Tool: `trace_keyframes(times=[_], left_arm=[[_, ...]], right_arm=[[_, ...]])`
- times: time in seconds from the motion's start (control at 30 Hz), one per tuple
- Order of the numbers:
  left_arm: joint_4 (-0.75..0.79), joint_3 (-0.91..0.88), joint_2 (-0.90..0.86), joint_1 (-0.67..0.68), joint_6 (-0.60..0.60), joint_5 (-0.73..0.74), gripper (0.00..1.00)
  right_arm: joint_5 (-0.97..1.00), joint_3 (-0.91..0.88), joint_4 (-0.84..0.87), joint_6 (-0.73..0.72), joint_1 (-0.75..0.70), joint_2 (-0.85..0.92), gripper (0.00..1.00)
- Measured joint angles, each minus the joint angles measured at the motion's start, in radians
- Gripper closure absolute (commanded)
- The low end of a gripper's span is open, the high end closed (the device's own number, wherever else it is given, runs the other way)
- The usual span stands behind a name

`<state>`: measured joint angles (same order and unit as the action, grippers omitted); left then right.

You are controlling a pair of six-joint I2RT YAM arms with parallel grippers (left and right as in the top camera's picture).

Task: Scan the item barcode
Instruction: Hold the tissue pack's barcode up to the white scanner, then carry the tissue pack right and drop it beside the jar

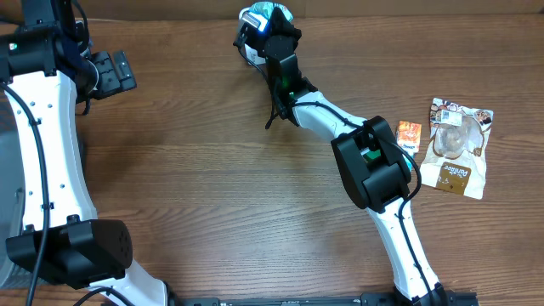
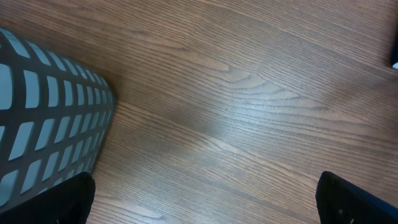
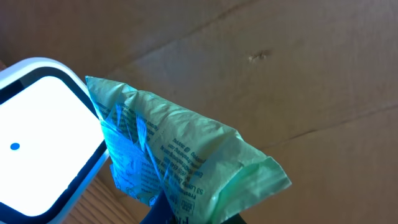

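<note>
Pinched shut on the crumpled green packet (image 3: 186,155), my right claw (image 3: 193,218) may show the scanner (image 3: 43,118) a creased, unreadable barcode.

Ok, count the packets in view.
3: green packet in the right pincer at the scanner; orange packet and tan packet lying far right. The arm may hide more.
</note>
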<state>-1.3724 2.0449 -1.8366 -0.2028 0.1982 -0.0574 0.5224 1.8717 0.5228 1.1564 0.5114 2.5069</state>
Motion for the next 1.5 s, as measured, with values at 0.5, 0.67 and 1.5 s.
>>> trace_keyframes(times=[0.5,0.67,1.5], left_arm=[[0.000,0.000,0.000,0.000,0.000,0.000,0.00],[-0.001,0.000,0.000,0.000,0.000,0.000,0.00],[0.000,0.000,0.000,0.000,0.000,0.000,0.01]], right_arm=[[0.001,0.000,-0.367,-0.125,0.014,-0.184,0.96],[-0.002,0.002,-0.699,-0.349,0.014,-0.424,0.96],[-0.649,-0.177,-1.847,-1.132,-0.589,-0.781,0.96]])
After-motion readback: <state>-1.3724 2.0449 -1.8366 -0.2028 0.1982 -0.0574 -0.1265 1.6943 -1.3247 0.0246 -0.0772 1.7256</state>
